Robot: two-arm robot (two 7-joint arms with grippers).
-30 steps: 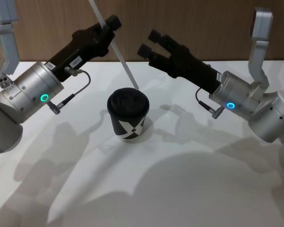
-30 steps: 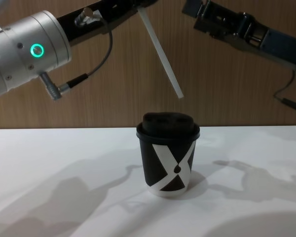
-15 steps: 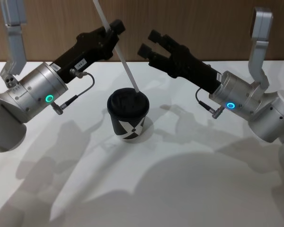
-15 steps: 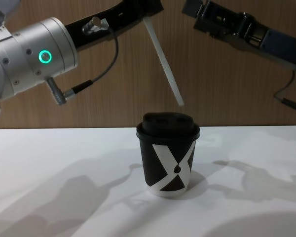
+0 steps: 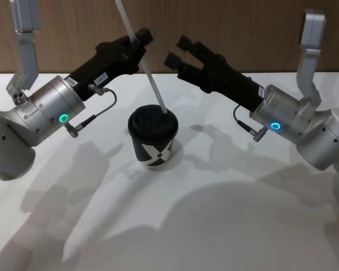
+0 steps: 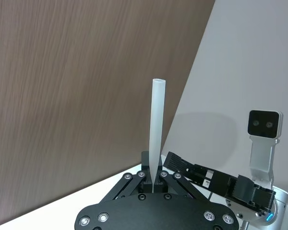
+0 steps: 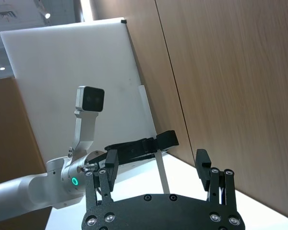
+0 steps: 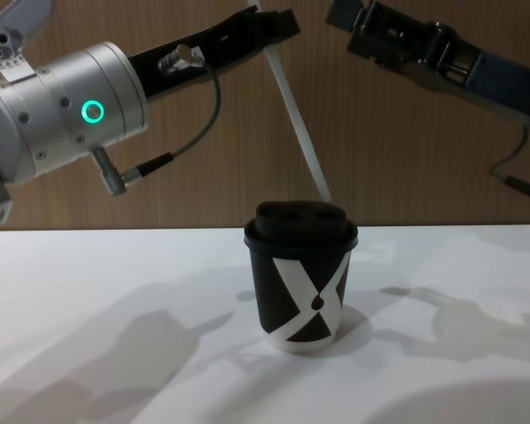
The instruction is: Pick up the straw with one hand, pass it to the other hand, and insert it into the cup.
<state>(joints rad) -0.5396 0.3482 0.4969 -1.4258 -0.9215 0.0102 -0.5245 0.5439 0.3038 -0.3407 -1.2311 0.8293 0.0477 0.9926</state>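
Note:
My left gripper (image 5: 142, 38) is shut on the white straw (image 5: 150, 76) near its upper part, high above the table. The straw slants down to the black cup (image 5: 152, 138) with the white X. In the chest view the straw's (image 8: 300, 115) lower end hangs just above the domed lid of the cup (image 8: 302, 278), toward its far right side. In the left wrist view the straw (image 6: 157, 129) rises from between the fingers (image 6: 145, 176). My right gripper (image 5: 177, 49) hovers open to the right of the straw, apart from it, and the right wrist view shows it (image 7: 156, 160) spread wide.
The cup stands alone on the white table (image 5: 214, 214). A wooden wall (image 8: 406, 159) runs behind the table. Both silver arms reach in above the table from the left and right sides.
My left gripper has carried the straw down and to the right, bringing its lower end close over the lid. The right arm and the cup have stayed still.

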